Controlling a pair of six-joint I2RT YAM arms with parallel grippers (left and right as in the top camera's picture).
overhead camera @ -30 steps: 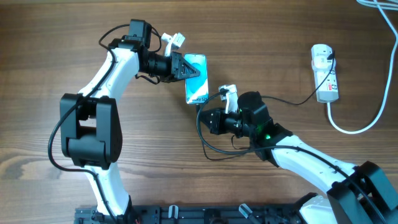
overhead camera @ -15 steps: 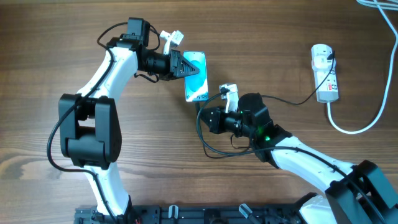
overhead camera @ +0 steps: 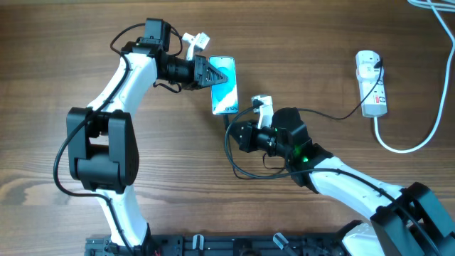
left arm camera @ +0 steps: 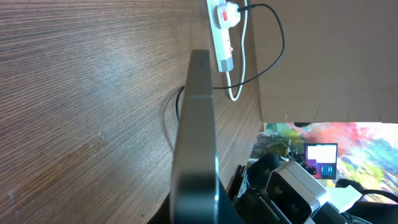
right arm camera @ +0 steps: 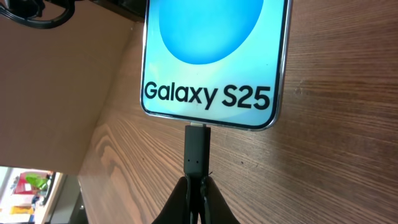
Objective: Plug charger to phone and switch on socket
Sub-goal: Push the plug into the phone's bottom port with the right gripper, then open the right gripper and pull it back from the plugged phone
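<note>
The left tool pinches the upper end of the phone. The right tool pinches the charger, whose plug tip touches the phone's lower edge.

I count from my station: phone 1 | charger, thin black lead, 1 | socket, white strip, 1 | thick white cable 1 | arms 2: left arm, right arm | claws 2: left claw, right claw | bench 1
</note>
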